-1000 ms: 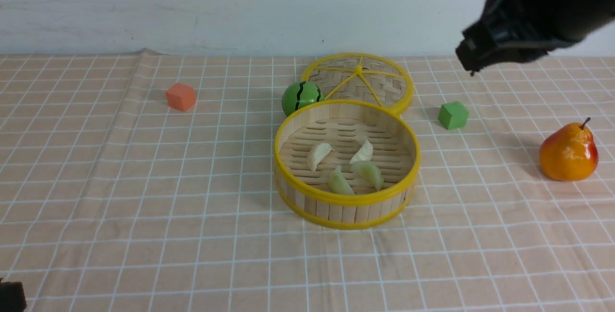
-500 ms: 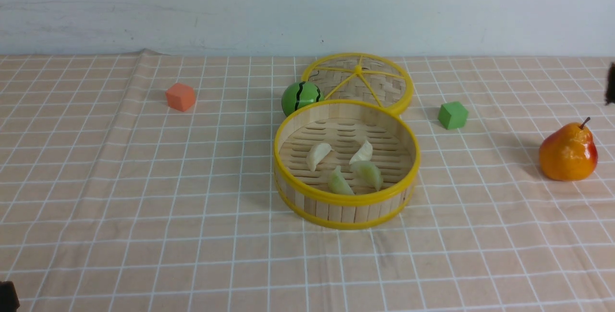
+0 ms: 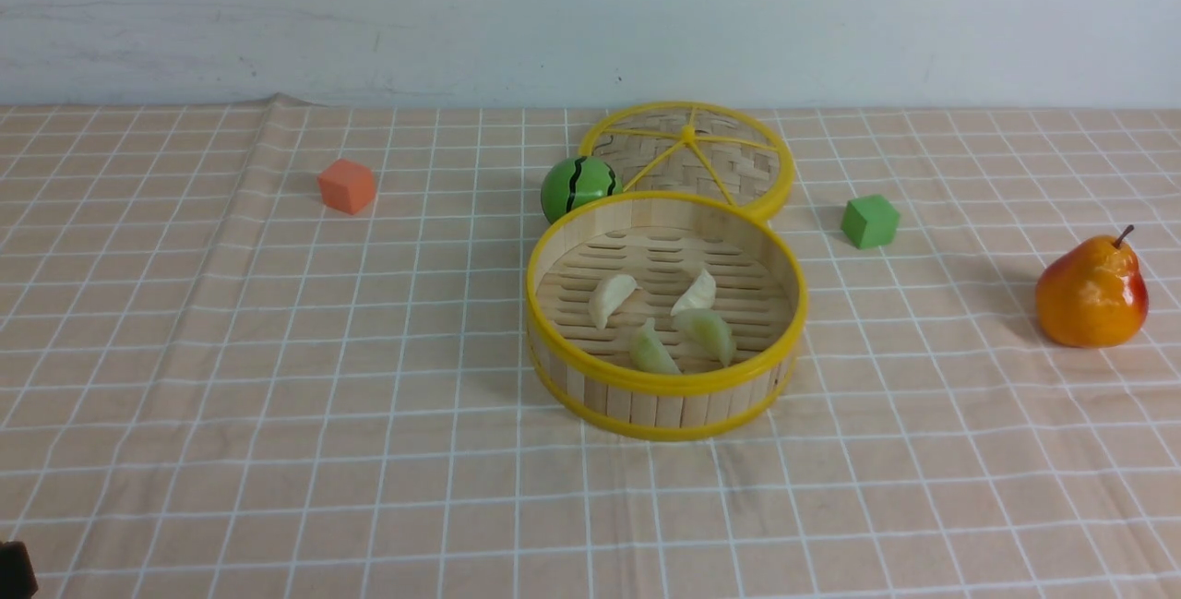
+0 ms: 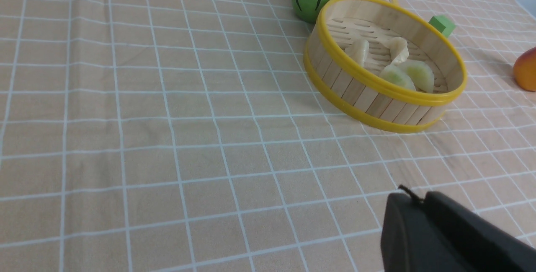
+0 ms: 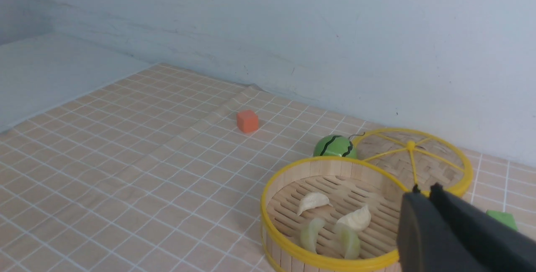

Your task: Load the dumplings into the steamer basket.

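Observation:
The steamer basket (image 3: 664,385) stands mid-table with two cream-white dumplings (image 3: 611,297) (image 3: 697,293) and two pale green dumplings (image 3: 652,350) (image 3: 709,333) lying on its slatted floor. My left gripper (image 4: 412,198) hovers high over bare cloth, well short of the basket (image 4: 377,84), shut and holding nothing. In the front view only a black sliver of the left arm (image 3: 11,569) shows at the bottom corner. My right gripper (image 5: 425,189) is raised on the basket's right side, above its rim (image 5: 268,205), shut and holding nothing. It is outside the front view.
The flat woven lid (image 3: 729,151) lies just behind the basket, with a green watermelon ball (image 3: 579,185) beside it. An orange cube (image 3: 348,185) sits far left, a green cube (image 3: 869,221) to the right, and a pear (image 3: 1091,290) near the right edge. A wall bounds the back.
My right arm, which hung at the upper right of the front view, has withdrawn out of that view to the right. The dumplings and basket have not moved.

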